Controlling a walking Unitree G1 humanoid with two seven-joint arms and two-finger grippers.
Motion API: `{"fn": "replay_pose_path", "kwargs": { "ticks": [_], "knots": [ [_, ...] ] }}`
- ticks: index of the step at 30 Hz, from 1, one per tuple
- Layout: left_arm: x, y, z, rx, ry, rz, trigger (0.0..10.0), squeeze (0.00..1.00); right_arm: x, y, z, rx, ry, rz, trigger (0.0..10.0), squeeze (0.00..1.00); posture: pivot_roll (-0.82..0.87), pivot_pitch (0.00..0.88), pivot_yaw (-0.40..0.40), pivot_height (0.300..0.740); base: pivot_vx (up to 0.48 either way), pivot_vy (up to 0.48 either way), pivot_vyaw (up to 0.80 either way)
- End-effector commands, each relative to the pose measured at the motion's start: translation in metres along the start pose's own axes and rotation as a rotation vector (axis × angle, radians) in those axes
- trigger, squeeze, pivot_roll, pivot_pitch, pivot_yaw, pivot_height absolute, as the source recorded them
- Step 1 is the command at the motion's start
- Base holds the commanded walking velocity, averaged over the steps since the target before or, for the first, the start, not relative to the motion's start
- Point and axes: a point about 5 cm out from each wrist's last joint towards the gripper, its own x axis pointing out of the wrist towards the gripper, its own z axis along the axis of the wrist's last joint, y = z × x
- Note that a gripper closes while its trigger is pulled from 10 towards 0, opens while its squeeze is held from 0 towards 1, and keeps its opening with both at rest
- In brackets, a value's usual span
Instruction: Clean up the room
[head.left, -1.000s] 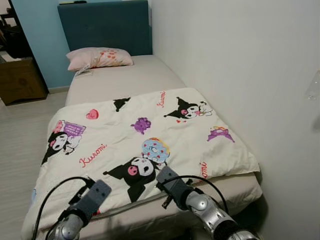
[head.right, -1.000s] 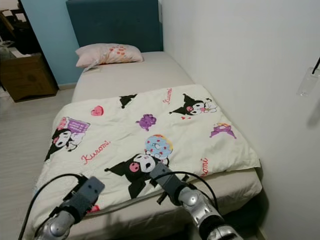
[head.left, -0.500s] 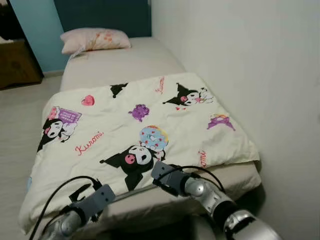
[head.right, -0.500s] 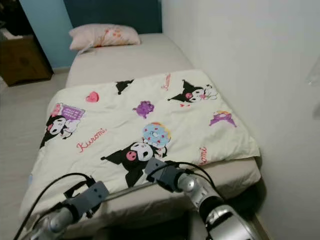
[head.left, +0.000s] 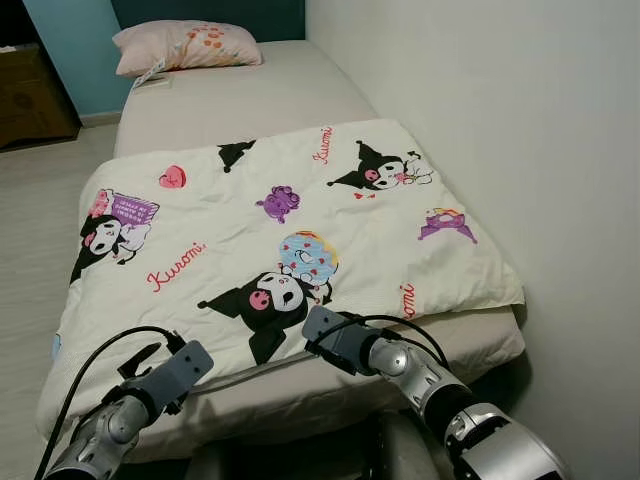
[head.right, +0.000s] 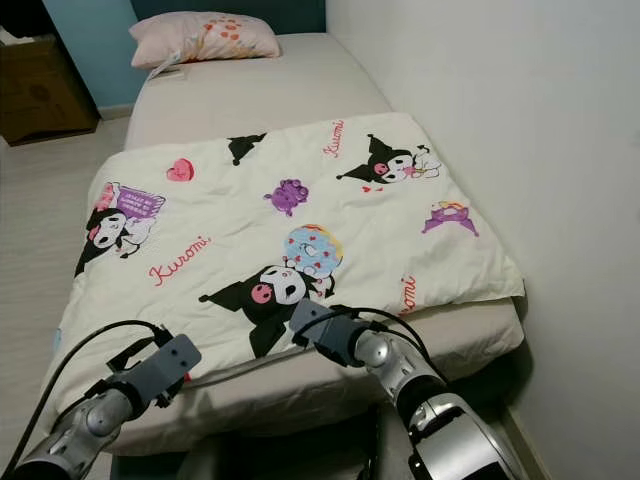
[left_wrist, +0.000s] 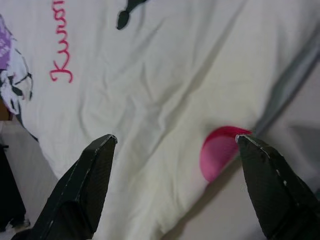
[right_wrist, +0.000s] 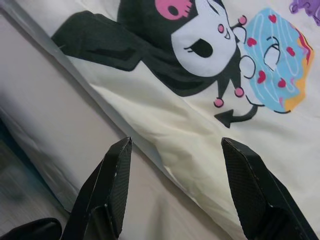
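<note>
A cream blanket (head.left: 270, 240) printed with black cartoon characters and red script lies spread over the foot half of a beige bed (head.left: 240, 100). My left gripper (left_wrist: 175, 150) hangs open just above the blanket's near edge, by a pink print (left_wrist: 217, 152). My right gripper (right_wrist: 172, 150) is open too, hovering over the near hem beside the black-and-white character (right_wrist: 195, 40) and blue doughnut print. Both arms (head.left: 400, 365) reach in low from the foot of the bed.
A pink pillow (head.left: 185, 45) lies at the head of the bed against a dark teal headboard. A white wall (head.left: 520, 150) runs along the bed's right side. Pale wood floor (head.left: 35, 220) lies to the left, with a brown cabinet (head.left: 30, 100) at the far left.
The head camera has tilted down and closer to the bed. Both grippers have lowered but stayed over the blanket's near edge.
</note>
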Motion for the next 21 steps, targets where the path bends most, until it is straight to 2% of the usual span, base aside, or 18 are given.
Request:
{"fn": "replay_pose_path", "kwargs": {
  "ticks": [1,7,21],
  "knots": [
    [-0.002,-0.01,-0.006,0.015,0.022,-0.033,10.0,0.0,0.0,0.008,-0.002,0.008,-0.001,0.028,10.0,0.0,0.0,0.224,-0.034,0.6,0.0,0.0,0.0],
    [-0.003,-0.014,-0.007,0.013,0.025,-0.041,10.0,0.0,0.001,0.01,-0.003,0.003,0.002,0.045,10.0,0.0,-0.01,0.221,-0.038,0.58,0.0,0.0,0.0],
    [-0.004,-0.022,-0.01,0.026,0.034,-0.071,10.0,0.0,0.0,0.017,-0.005,-0.037,-0.002,0.089,10.0,0.0,-0.01,0.213,-0.049,0.58,0.0,0.0,0.0]
  ]
}}
